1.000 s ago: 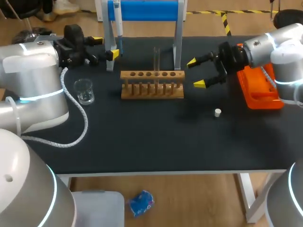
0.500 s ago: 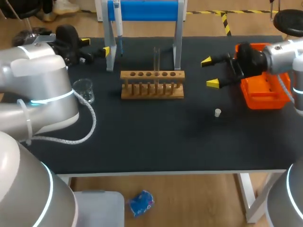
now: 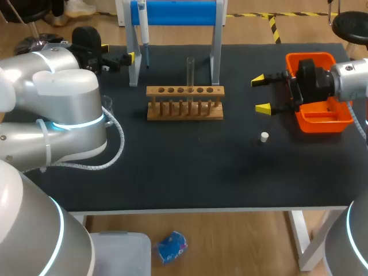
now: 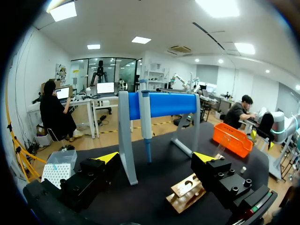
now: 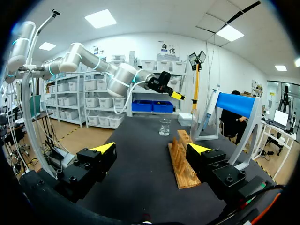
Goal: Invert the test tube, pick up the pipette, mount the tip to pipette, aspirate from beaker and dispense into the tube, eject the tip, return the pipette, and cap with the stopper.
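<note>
Head view gave us the layout: the left gripper (image 3: 118,53) stood at the far left of the table (image 3: 190,172), jaws wide and empty, pointing at the pipette (image 3: 144,34) that hung tip-down on the blue stand (image 3: 178,12). We judged this pose as a drawing back after the return step, b/c in the left wrist view the pipette (image 4: 146,126) was straight ahead of the gripper (image 4: 157,159), well apart from both fingers. The right gripper (image 3: 260,94) was also wide open w/ nothing in it; it hovered between the wooden rack (image 3: 184,109) and the orange tray (image 3: 310,56), probably parked so as not to block the left arm (image 3: 63,98). The test tube (image 3: 190,72) stood upright in the rack, near its middle, and the white stopper (image 3: 264,137) lay alone on the table, nearer to the right gripper, so capping seemed meant for that arm. The beaker (image 5: 165,126) was plain only in the right wrist view, beyond the rack; in the head view the left arm hid nearly all of it. Which end of the tube was up we could not tell, nor if the beaker had liquid. A box of tips (image 4: 57,169) showed beside the left gripper in its wrist view, but whether it sat on the table or off it, we could not say.
</note>
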`<state>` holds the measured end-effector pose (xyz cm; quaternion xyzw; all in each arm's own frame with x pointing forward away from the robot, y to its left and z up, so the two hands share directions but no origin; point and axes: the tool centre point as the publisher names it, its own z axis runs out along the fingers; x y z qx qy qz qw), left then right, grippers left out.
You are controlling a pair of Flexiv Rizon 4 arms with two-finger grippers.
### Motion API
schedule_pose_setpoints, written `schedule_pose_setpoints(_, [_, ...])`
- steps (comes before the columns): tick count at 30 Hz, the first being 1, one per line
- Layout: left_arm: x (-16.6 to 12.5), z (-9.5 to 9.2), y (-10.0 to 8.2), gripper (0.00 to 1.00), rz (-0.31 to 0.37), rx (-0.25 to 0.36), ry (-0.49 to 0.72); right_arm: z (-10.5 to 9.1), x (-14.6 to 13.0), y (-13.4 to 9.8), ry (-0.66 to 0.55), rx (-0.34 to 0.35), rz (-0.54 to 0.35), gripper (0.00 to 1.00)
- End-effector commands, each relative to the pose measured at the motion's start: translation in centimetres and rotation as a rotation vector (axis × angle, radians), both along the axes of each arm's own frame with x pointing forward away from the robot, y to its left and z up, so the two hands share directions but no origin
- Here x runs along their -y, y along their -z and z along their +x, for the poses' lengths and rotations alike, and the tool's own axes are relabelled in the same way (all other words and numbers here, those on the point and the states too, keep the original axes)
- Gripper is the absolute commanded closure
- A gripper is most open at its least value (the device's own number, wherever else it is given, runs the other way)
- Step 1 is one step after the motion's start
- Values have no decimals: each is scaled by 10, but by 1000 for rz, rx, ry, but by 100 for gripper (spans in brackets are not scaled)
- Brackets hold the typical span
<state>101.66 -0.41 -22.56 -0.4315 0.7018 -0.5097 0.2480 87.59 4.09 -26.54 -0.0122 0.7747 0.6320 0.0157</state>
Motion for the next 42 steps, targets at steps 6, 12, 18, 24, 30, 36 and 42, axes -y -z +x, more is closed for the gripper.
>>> schedule_pose_setpoints(6, [0,10,0,0,-18,27,-54,-2,-1,2,-5,-10,-6,0])
schedule_pose_setpoints(12, [-5,32,-3,0,-66,31,-67,-29,-7,2,-54,-40,16,0])
schedule_pose_setpoints(18, [-12,49,-3,0,-77,47,-101,-53,-9,8,-80,-69,35,0])
schedule_pose_setpoints(24, [-42,51,-2,0,-71,53,-183,-77,-16,17,-141,-110,29,0])
schedule_pose_setpoints(30, [-79,51,7,0,-44,21,-255,-94,-20,29,-155,-156,34,0])
schedule_pose_setpoints(36, [-114,54,21,0,-7,-23,-299,-102,-22,31,-209,-173,52,0])
schedule_pose_setpoints(42, [-134,58,30,0,23,-57,-321,-102,-22,31,-209,-173,52,0])
